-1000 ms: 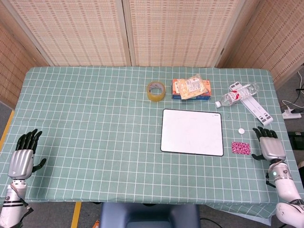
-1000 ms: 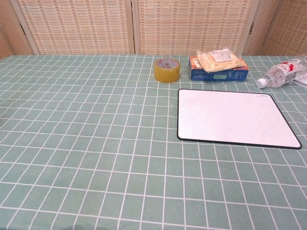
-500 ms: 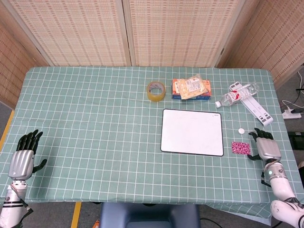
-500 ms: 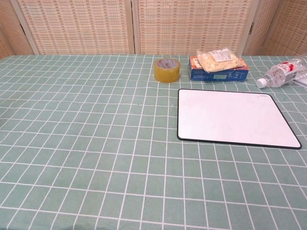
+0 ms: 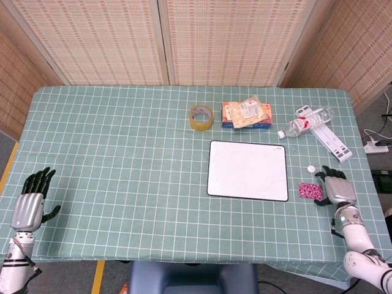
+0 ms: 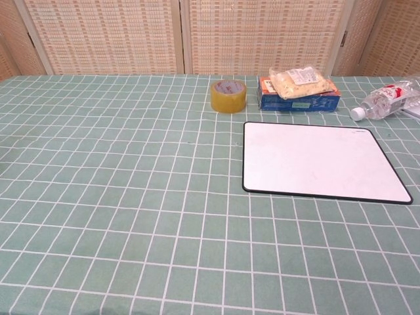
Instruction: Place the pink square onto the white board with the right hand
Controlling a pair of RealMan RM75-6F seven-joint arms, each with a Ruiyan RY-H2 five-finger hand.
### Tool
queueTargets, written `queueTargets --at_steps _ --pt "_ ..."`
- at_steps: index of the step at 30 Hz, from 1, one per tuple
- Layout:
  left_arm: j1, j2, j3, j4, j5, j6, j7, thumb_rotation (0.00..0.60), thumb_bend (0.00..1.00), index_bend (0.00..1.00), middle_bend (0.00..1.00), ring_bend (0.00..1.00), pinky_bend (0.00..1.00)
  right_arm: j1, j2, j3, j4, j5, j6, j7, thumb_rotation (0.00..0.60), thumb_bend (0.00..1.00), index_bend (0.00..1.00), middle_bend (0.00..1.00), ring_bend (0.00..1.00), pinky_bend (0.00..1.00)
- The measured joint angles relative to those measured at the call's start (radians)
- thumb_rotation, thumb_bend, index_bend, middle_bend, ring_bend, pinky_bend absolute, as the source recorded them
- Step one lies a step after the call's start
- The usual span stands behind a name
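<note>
Right hand closing in on the pink square, no grasp yet.

Near edge: left hand idle at the left table edge, fingers apart, empty, unchanged. Right hand has slid in toward the pink square over the last second and now sits just beside it, fingers apart, holding nothing; contact too close to call from the head view, and the chest view shows neither hand. Square lies flat on the cloth just right of the white board, not on it. Small white cap just beyond the square. Further back: tape roll, snack box, water bottle. Judgement: approach done, pinch comes next.
</note>
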Motion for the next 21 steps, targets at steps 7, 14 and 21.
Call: queueTargets --at_steps 7,14,21 --pt "-0.001 0.005 -0.002 0.001 -0.002 -0.004 -0.012 0.6 0.19 0.0 0.0 0.0 0.0 0.014 0.004 0.0 -0.023 0.049 0.009 -0.043 0.6 0.21 0.24 0.0 0.0 0.0" --pt "-0.002 0.008 -0.003 0.001 -0.007 -0.011 -0.028 0.6 0.19 0.0 0.0 0.0 0.0 0.033 -0.005 -0.003 -0.029 0.081 0.013 -0.078 0.6 0.21 0.25 0.0 0.0 0.0" --pt "-0.003 0.012 -0.004 0.004 -0.009 -0.017 -0.043 0.6 0.19 0.0 0.0 0.0 0.0 0.057 -0.03 -0.013 -0.028 0.118 0.019 -0.142 0.6 0.21 0.26 0.0 0.0 0.0"
